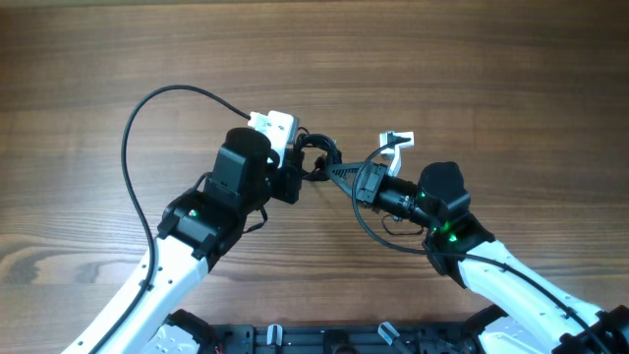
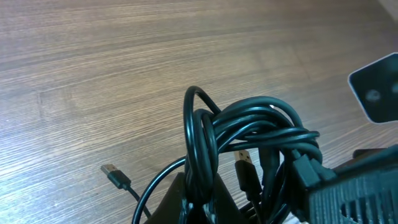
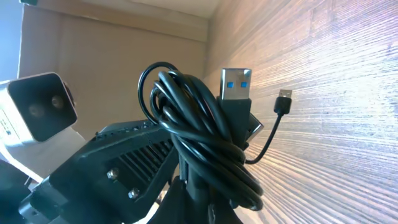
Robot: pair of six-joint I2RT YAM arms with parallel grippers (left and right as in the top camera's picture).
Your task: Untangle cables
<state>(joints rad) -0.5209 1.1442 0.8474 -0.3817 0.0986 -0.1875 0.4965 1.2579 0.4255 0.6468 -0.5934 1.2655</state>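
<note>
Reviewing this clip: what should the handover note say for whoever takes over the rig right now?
Left gripper: shut on the cable bundle.
Right gripper: shut on the same bundle from the opposite side.
Cables: a tight coil of loops between the two grippers, mid-table. One small plug trails loose; a blue-tongued USB plug sticks up out of the coil.
Done: both grips set.
Left: nothing freed yet. Probably ease the loops apart, then draw the plug ends out.
</note>
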